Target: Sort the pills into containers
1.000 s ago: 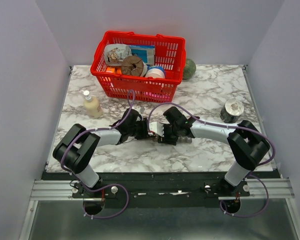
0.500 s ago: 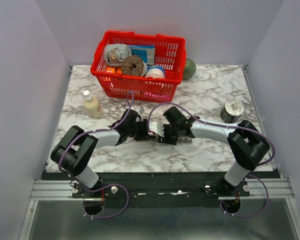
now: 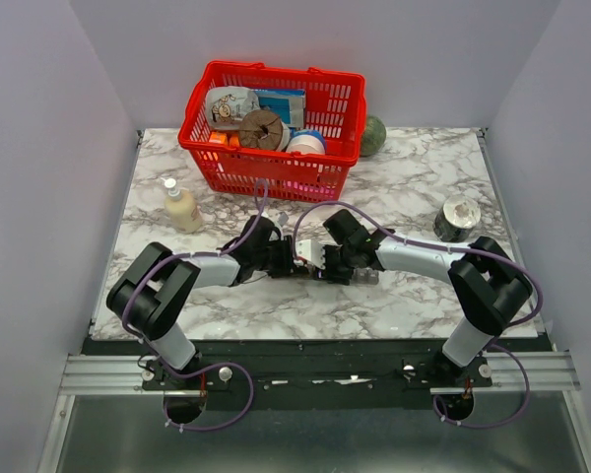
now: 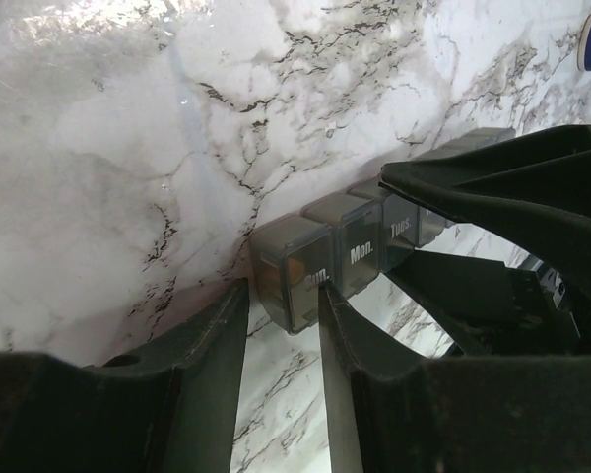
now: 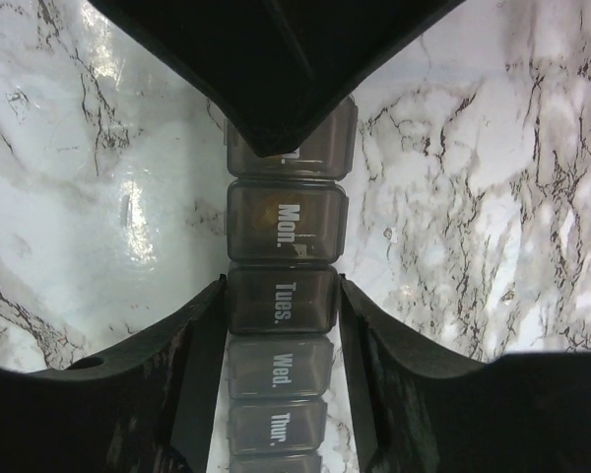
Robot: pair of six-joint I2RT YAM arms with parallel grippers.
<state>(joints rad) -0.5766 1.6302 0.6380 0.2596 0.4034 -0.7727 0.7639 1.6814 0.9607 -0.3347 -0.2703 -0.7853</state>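
Right wrist view: the right claw (image 5: 282, 291) clamps the Tues. cell of the containers (image 5: 284, 219), lying on the counter (image 5: 473, 148). Nearby, the left claw (image 4: 283, 301) straddles the Sun. end, grip unclear. Visible lids are shut; sorting seems barely begun.

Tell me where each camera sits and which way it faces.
Top external: above and behind the bases, looking down at the table, basket, left arm, right arm.
Left wrist: low, looking along its fingers at the pill organizer's Sun. end; right gripper opposite.
Right wrist: looking down on the organizer, fingers flanking Tues.; left gripper at top.
Shared: both wrist views show Mon. and Tues. lids.
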